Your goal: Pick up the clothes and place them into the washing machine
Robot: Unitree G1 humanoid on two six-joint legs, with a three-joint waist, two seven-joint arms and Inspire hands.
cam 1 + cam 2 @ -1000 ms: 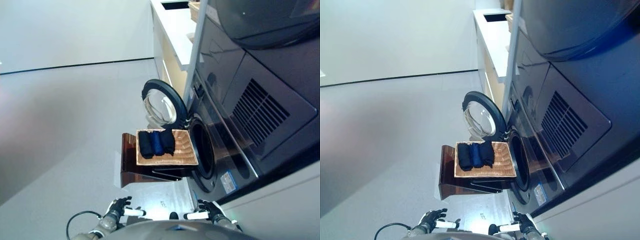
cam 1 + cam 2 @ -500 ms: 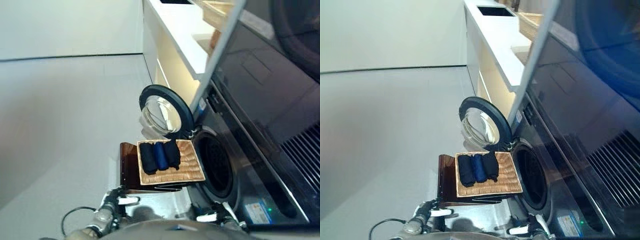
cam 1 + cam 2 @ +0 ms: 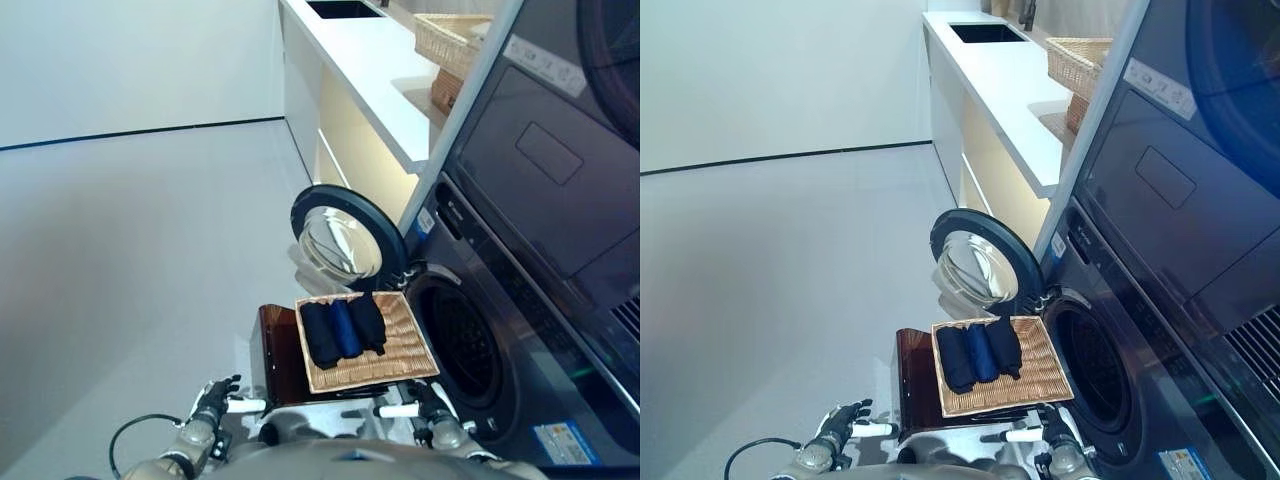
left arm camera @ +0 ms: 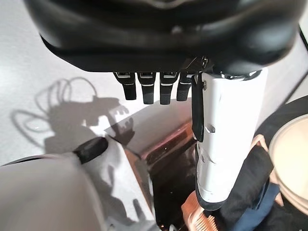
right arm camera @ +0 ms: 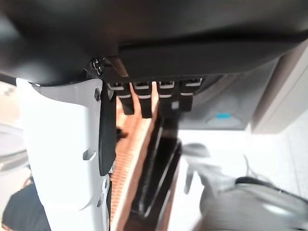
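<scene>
Clothes (image 3: 343,329), three dark rolled pieces with a blue one in the middle, are lying side by side in a flat wicker tray (image 3: 390,360) in my left eye view. That tray is resting on a glossy brown stand (image 3: 276,352) right in front of the washing machine (image 3: 500,330), whose round door (image 3: 345,235) is swinging wide open beside the dark drum opening (image 3: 462,340). My left robot hand (image 3: 212,400) is hovering low, near the stand's outer side, holding nothing. My right robot hand (image 3: 432,412) is hanging just below the tray's near edge, by the drum. A white tabletop (image 3: 375,70) is running away beyond the machine, carrying a wicker basket (image 3: 452,40).

My right eye view is showing the same layout, with a sink (image 3: 985,32) set into the far end of that tabletop.

In my left wrist view, my fingers (image 4: 149,89) are hanging loose and uncurled, the white-covered thumb (image 4: 226,139) sticking straight out, gripping nothing; the clothes are showing past the thumb.

In my right wrist view, my fingers (image 5: 144,98) are likewise relaxed and empty beside the white thumb (image 5: 67,149), with the tray's weave showing beyond them.
</scene>
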